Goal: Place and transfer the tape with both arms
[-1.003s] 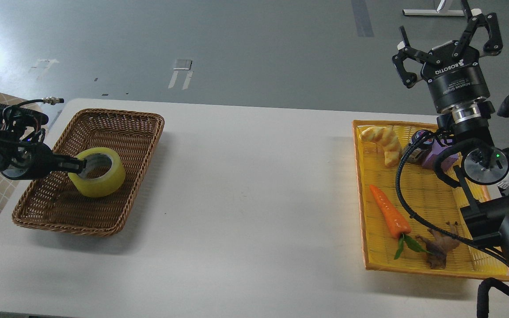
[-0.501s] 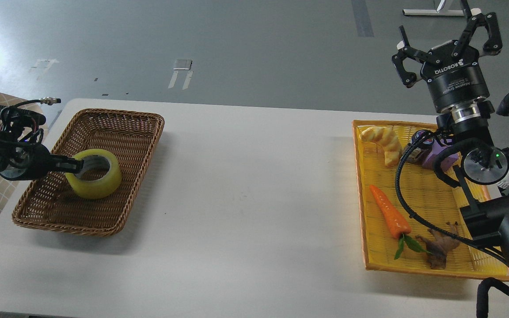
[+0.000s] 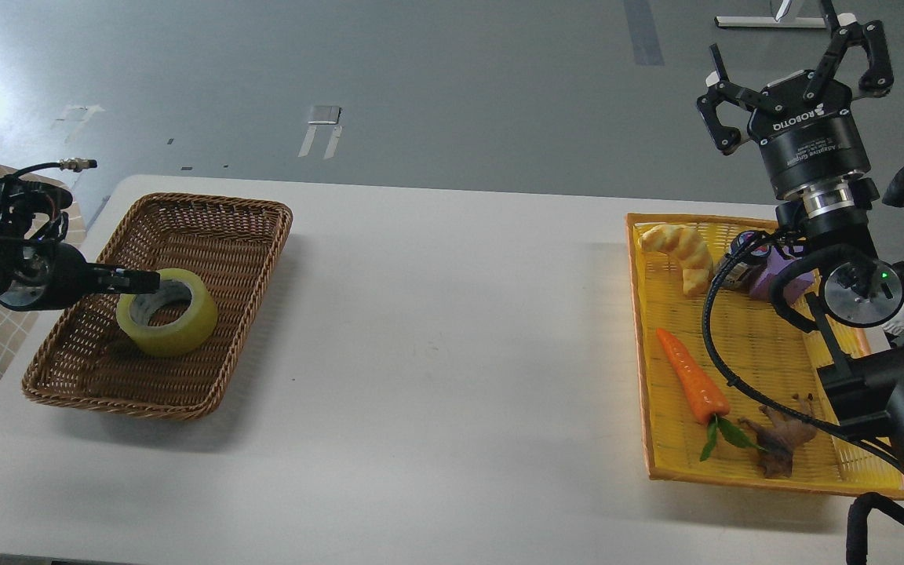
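Tape (image 3: 167,322) now lies flat in the brown basket (image 3: 209,227) near the worktop's left edge, left gripper (image 3: 138,280) backing off its rim, finger spread unclear, placing looks done; farther right, right gripper (image 3: 793,71) stays raised, wide open, empty.

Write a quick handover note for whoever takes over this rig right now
Left claw: at the tape's near rim; the view doesn't show whether it grips.
Right claw: open, empty, raised above the yellow tray.
Tape: lying in the brown wicker basket, on the table's left side.
Done: tape is down in the basket.
Left: confirm the left claw lets go, then pull that arm clear. Carrot and the other tray items look untouched.
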`<state>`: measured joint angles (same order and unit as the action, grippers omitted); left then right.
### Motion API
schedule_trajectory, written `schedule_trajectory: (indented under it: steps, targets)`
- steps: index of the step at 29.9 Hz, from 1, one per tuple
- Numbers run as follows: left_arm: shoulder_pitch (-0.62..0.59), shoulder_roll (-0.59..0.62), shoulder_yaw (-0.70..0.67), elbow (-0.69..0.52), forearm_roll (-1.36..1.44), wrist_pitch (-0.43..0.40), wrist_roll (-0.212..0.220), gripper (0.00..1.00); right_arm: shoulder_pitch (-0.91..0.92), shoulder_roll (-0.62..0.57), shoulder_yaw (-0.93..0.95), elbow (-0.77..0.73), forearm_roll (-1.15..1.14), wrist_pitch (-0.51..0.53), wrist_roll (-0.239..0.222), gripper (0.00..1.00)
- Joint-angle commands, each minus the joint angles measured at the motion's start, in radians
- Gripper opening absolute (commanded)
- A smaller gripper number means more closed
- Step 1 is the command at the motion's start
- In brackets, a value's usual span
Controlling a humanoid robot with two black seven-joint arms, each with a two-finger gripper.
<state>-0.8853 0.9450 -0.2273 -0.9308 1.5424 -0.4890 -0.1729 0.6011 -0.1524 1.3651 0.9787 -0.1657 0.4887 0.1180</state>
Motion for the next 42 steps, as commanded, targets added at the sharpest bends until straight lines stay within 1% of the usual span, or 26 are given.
schedule_trajectory:
  steps: [1, 3, 6, 9, 11, 12, 14, 16, 18, 22, 24, 28, 30, 34, 42]
  targets:
    - [-0.093, 0.005, 0.0, -0.002, -0.062, 0.0, -0.005, 0.72, 0.0, -0.001, 0.0, 0.0, 0.0, 0.0, 0.0, 1.0]
    - [-0.154, 0.005, -0.01, -0.003, -0.105, 0.0, -0.008, 0.72, 0.0, -0.001, -0.001, 0.0, 0.0, 0.0, 0.0, 1.0]
    - [-0.246, -0.003, -0.012, -0.003, -0.241, 0.0, -0.003, 0.73, 0.0, -0.001, -0.001, 0.0, -0.002, 0.0, 0.0, 1.0]
    - [-0.288, -0.014, -0.012, -0.005, -0.342, 0.0, 0.0, 0.74, 0.0, -0.001, 0.0, 0.002, -0.002, 0.0, 0.002, 1.0]
    - [-0.302, -0.028, -0.014, -0.006, -0.406, 0.0, 0.001, 0.76, 0.002, -0.003, 0.0, 0.002, -0.002, 0.0, 0.002, 1.0]
    - [-0.308, -0.049, -0.014, -0.006, -0.451, 0.0, 0.001, 0.79, 0.002, -0.004, 0.0, 0.002, -0.002, 0.0, 0.002, 1.0]
    - [-0.319, -0.074, -0.014, -0.005, -0.504, 0.0, 0.001, 0.81, 0.002, -0.006, 0.0, 0.002, -0.002, 0.0, 0.002, 1.0]
    - [-0.328, -0.097, -0.015, -0.005, -0.59, 0.0, 0.001, 0.87, 0.003, -0.007, 0.0, 0.003, -0.002, 0.0, 0.0, 1.0]
    - [-0.328, -0.118, -0.023, 0.0, -0.738, 0.0, 0.0, 0.94, 0.005, -0.009, -0.001, 0.011, -0.002, 0.0, 0.0, 1.0]
    - [-0.327, -0.155, -0.04, 0.007, -0.896, 0.0, -0.007, 0.97, 0.005, -0.013, -0.001, 0.009, -0.008, 0.0, -0.003, 1.0]
    - [-0.319, -0.19, -0.088, 0.027, -0.987, 0.0, -0.008, 0.98, 0.003, -0.016, -0.001, 0.008, -0.009, 0.0, -0.006, 1.0]
    - [-0.291, -0.247, -0.158, 0.066, -1.073, 0.0, -0.01, 0.98, 0.002, -0.05, -0.003, 0.014, -0.009, 0.0, -0.006, 1.0]
    - [-0.244, -0.273, -0.219, 0.072, -1.134, 0.0, -0.01, 0.98, 0.003, -0.05, 0.0, 0.014, -0.009, 0.0, -0.004, 1.0]
    - [-0.19, -0.317, -0.319, 0.072, -1.209, 0.0, -0.01, 0.98, 0.013, -0.05, 0.006, 0.003, -0.008, 0.0, -0.004, 1.0]
    - [-0.029, -0.482, -0.589, 0.066, -1.335, 0.0, -0.007, 0.98, 0.031, -0.052, 0.008, -0.002, -0.006, 0.0, -0.004, 1.0]
